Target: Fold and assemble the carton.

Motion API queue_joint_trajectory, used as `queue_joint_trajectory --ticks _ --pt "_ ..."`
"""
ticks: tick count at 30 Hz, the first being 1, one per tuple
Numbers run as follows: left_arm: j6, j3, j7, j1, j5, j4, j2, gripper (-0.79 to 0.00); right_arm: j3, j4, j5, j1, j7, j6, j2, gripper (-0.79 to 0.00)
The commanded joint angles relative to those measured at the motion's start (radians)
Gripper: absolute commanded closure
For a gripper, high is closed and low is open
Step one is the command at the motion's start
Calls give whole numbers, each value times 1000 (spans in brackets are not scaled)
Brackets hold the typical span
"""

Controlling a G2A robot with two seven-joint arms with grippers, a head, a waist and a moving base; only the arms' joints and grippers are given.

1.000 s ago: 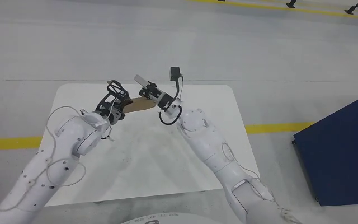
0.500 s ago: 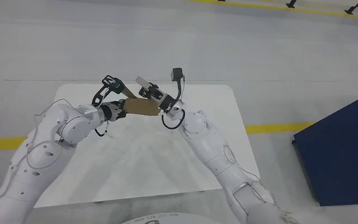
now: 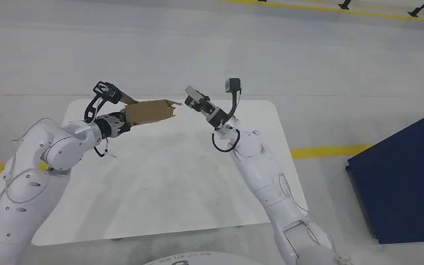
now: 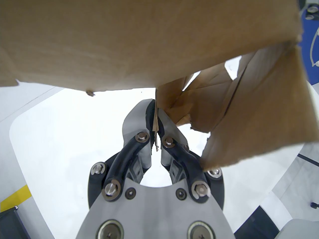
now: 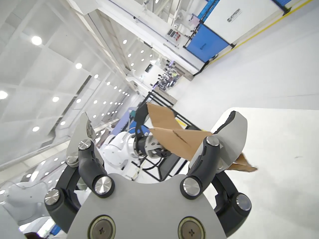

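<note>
The brown carton [image 3: 150,110] hangs in the air over the far left part of the white table [image 3: 172,179], partly opened with loose flaps. My left gripper [image 4: 155,118] is shut on one thin flap of the carton [image 4: 149,30], which spreads wide above the fingers. My right gripper [image 3: 191,97] sits just right of the carton's free end, apart from it, and is open with nothing between its fingers [image 5: 236,135]. From the right wrist view the carton [image 5: 174,135] shows beyond the gripper [image 5: 159,128], held by the other arm.
A dark blue cabinet [image 3: 391,179] stands on the floor to the right of the table. A yellow floor line [image 3: 324,152] runs behind the table. Bare tabletop lies below and in front of both arms.
My left arm has carried the carton to the left and raised it. My right gripper has drawn back to the right.
</note>
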Motion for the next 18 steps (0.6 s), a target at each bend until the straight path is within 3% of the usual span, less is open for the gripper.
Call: queue_joint_trajectory --ticks 1,4,9,13,18 --pt "-38 -11 -36 11 -70 -11 3 0 0 20 -52 8 3 -5 2 -785" --pt "-86 -34 -143 8 -211 1 9 0 5 39 -50 15 37 -29 6 -785" --pt "-130 -71 -436 -59 -529 89 22 0 27 70 15 30 104 -61 13 -785" --pt "-123 -77 -590 -120 -743 192 26 0 38 90 102 41 213 -90 21 -785" --pt "-32 -26 -707 -218 -967 322 28 0 21 107 164 56 368 -110 29 -785"
